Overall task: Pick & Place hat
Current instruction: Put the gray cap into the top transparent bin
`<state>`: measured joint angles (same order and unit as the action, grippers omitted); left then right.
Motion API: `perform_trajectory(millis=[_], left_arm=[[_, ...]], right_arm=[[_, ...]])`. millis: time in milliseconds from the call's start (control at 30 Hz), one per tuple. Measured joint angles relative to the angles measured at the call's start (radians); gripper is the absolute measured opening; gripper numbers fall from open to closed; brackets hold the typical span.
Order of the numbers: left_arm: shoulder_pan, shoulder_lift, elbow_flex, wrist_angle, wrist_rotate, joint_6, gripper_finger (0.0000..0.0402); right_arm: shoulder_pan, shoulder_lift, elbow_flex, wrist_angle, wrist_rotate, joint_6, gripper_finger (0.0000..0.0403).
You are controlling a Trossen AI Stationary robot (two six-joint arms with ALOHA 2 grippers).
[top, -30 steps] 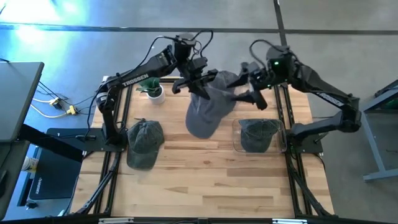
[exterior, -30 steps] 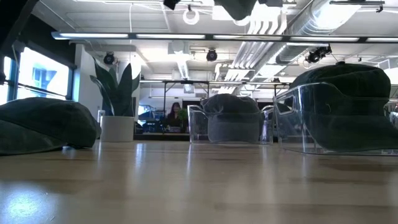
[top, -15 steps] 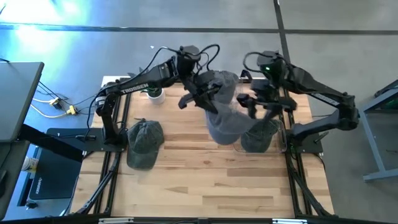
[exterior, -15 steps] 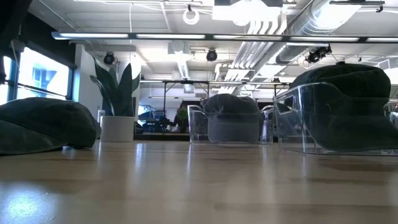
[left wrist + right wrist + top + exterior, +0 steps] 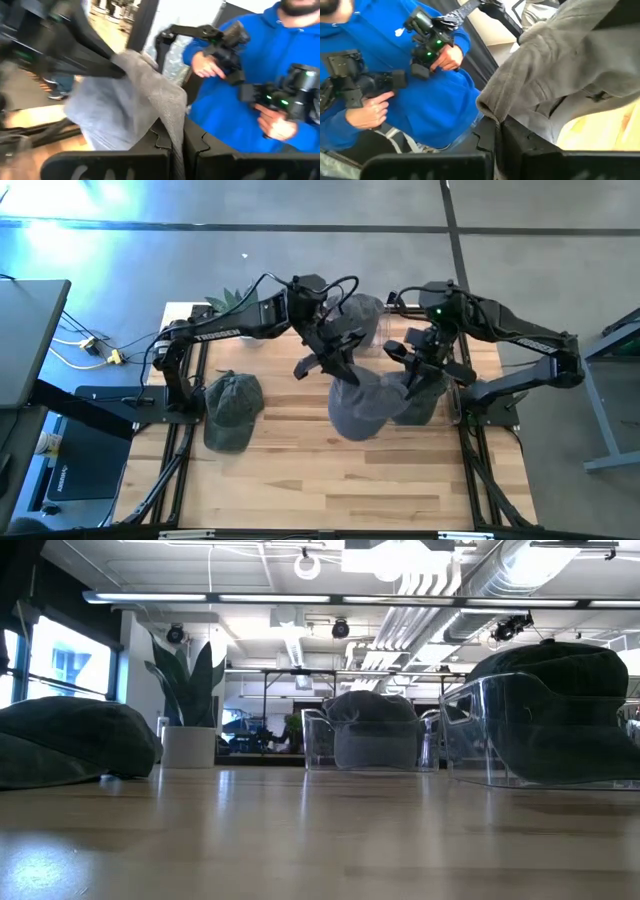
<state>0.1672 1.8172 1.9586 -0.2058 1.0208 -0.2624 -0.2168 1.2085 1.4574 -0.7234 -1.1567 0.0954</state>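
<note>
A light grey hat [image 5: 360, 408] hangs above the table's middle, held between both grippers. My left gripper [image 5: 335, 365] is shut on its left side and my right gripper [image 5: 410, 375] on its right side. In the left wrist view the grey hat [image 5: 115, 107] spreads out ahead of the fingers; in the right wrist view the hat [image 5: 555, 70] does the same. A dark green hat [image 5: 232, 408] lies on the table at the left, crown up. Neither gripper shows in the low view. My left gripper pinches a fold of the grey hat's edge [image 5: 174, 125] between its two fingers. The cloth runs up from the fingers and hangs clear of the table. My right gripper pinches a bunched edge of the hat [image 5: 491, 111] between its two fingers, opposite the left gripper. The hat sags between the two holds.
A clear box with a dark hat [image 5: 420, 398] stands at the right, partly under the grey hat; a second clear box with a hat [image 5: 362, 310] is at the far middle. A potted plant [image 5: 187, 710] stands far left. A person in a blue hoodie [image 5: 395, 95] stands at the table's near side.
My left gripper has carried the grey hat from the far middle toward the table's near and right side. My right gripper has moved toward the near edge, come to the hat's right side and shut on it. The hat now hangs between both.
</note>
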Motion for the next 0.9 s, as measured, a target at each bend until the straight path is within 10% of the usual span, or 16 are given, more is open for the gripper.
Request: perform_trajectory(millis=[467,767,900], left_arm=[[0.003,0.000,0.000,-0.133,-0.245,0.051,0.0001],[0.002,-0.026,-0.002,-0.260,-0.287,0.101,0.0001],[-0.012,-0.045,0.001,-0.258,-0.125,0.101,0.0001]], right_arm=[[0.072,0.003,0.000,0.001,0.348,-0.004,0.0263],[0.158,-0.009,0.000,-0.063,0.184,0.078,0.0258],[0.170,-0.049,0.000,-0.152,0.198,0.069,0.0245]])
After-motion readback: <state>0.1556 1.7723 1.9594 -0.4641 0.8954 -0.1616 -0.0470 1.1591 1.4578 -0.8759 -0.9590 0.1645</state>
